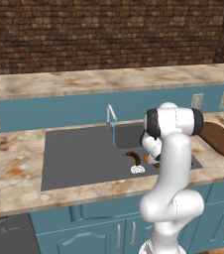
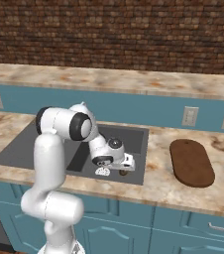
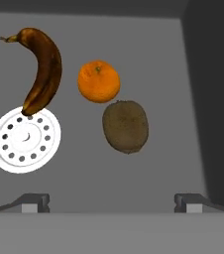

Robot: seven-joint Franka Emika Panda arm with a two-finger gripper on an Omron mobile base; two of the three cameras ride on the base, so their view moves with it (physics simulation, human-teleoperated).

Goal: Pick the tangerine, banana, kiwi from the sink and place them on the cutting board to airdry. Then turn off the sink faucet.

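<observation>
Looking down into the dark grey sink (image 3: pixel 158 74), I see three fruits on its floor. The dark brown banana (image 3: pixel 42 69) curves from the upper left, its tip resting on the white drain (image 3: pixel 26 140). The bright orange tangerine (image 3: pixel 98 81) lies beside it, and the olive-brown kiwi (image 3: pixel 125 126) sits just below the tangerine. My gripper (image 3: pixel 113 202) hangs open above them, touching nothing, the kiwi nearest its middle. The silver faucet (image 1: pixel 111 116) runs a thin blue stream (image 1: pixel 114 135) into the sink (image 1: pixel 79 154). The brown cutting board (image 2: pixel 192 162) lies on the counter to the right.
The sink's right wall (image 3: pixel 210 99) stands close to the kiwi. Marble counter (image 2: pixel 158 183) surrounds the basin. Wall outlets (image 2: pixel 189 116) sit on the blue backsplash behind the board. My own arm (image 1: pixel 171 163) hides the basin's right part in the left base view.
</observation>
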